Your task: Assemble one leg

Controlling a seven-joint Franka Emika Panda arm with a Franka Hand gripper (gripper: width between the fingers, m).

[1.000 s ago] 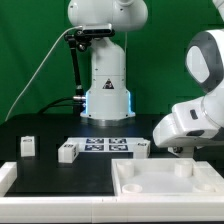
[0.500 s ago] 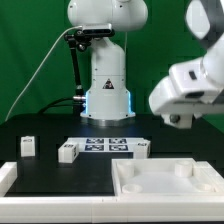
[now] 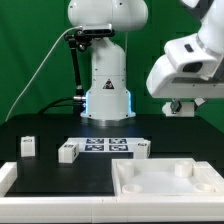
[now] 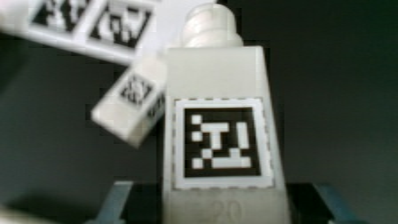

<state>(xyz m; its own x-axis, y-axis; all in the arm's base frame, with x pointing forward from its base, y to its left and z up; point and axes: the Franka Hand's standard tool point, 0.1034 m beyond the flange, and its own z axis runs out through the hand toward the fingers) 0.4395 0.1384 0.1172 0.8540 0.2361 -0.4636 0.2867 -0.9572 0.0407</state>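
In the wrist view my gripper point(image 4: 217, 192) is shut on a leg point(image 4: 222, 110), a white block with a black-and-white tag facing the camera, one finger on each side of its lower end. In the exterior view the gripper point(image 3: 181, 106) hangs high above the table at the exterior view's right; the held leg is hard to make out there. Three more legs lie on the black table: one at the left point(image 3: 28, 146), one beside the marker board point(image 3: 68, 152), one at its right end point(image 3: 142, 148). One of them shows at the upper left in the wrist view point(image 4: 132, 95).
The marker board point(image 3: 105, 145) lies mid-table and shows in the wrist view point(image 4: 89, 20). A large flat white panel with raised corners point(image 3: 150, 186) lies at the front right. The robot base point(image 3: 106, 85) stands behind. A white piece point(image 3: 5, 177) sits at the front left.
The arm has risen from near the table at the exterior view's right to well above it, carrying the leg up. The parts on the table have not moved.
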